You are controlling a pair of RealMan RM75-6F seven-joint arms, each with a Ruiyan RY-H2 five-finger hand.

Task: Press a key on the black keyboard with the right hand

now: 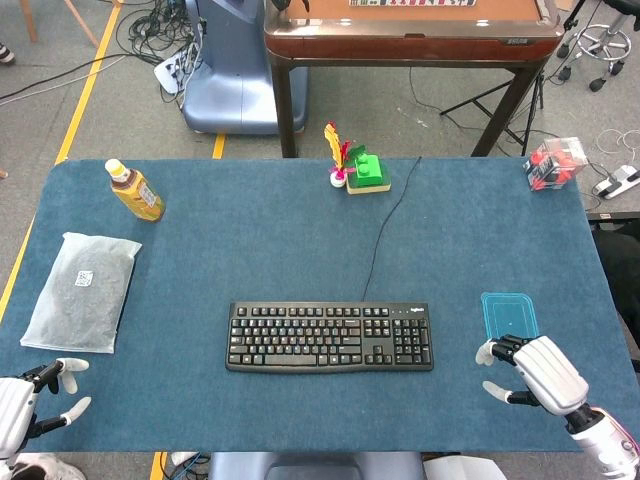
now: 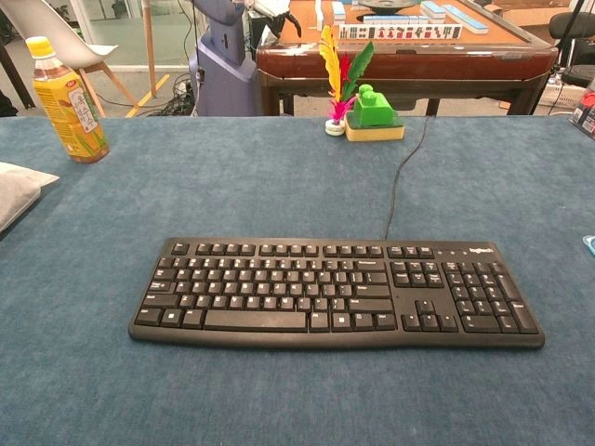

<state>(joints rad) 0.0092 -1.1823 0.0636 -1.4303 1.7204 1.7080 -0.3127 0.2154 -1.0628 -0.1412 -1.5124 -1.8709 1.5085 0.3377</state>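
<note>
1. Black keyboard [image 1: 330,337] sits mid-counter [image 1: 250,240], nothing touching it.
2. Right hand [image 1: 530,372] hangs off to its right, fingers spread, empty.
3. Left hand [image 1: 35,395] at the near-left corner, also spread.

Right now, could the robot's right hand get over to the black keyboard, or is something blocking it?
Probably yes. The right hand hovers open above the mat just right of the black keyboard, with bare mat between them. The blue lid lies behind the hand, off that path.
</note>
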